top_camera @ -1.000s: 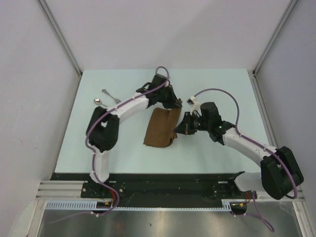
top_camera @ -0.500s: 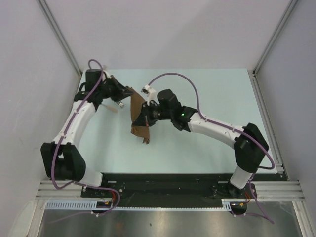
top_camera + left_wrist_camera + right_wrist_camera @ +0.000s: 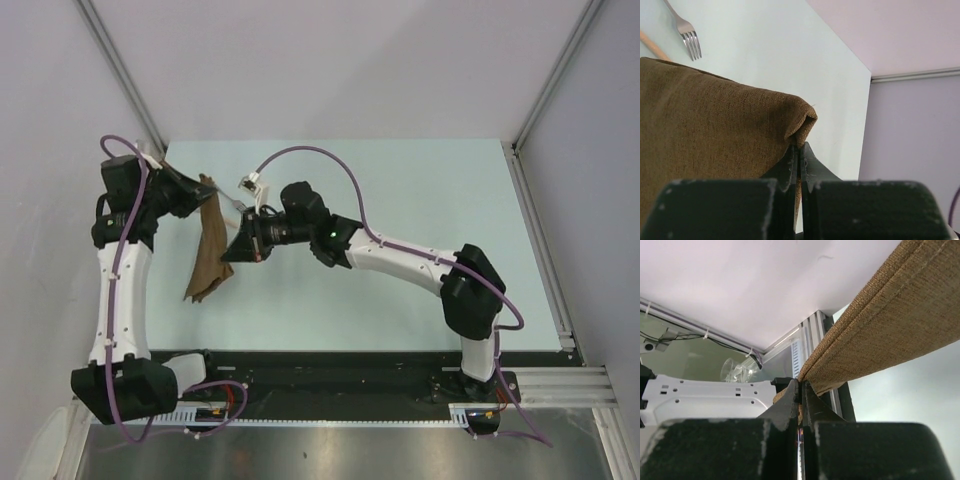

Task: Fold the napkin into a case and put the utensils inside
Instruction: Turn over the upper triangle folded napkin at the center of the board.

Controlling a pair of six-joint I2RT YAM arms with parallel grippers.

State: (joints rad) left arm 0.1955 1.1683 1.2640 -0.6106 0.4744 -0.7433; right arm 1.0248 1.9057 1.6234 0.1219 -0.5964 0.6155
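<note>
Drooping limply at the left, the thin napkin [image 3: 207, 250] looks light and soft, best held by corners; left gripper [image 3: 800, 150] and right gripper [image 3: 801, 386] each clamp its edge.

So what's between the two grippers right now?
The folded brown napkin, pinched by the left gripper and right gripper; the top view shows it.

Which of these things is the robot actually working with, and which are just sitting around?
Part of the job:
- napkin, pinched by the left gripper and the right gripper

Just there:
- fork, lying on the table
- spoon, only its tan handle showing
- black mounting rail
- grey walls
</note>
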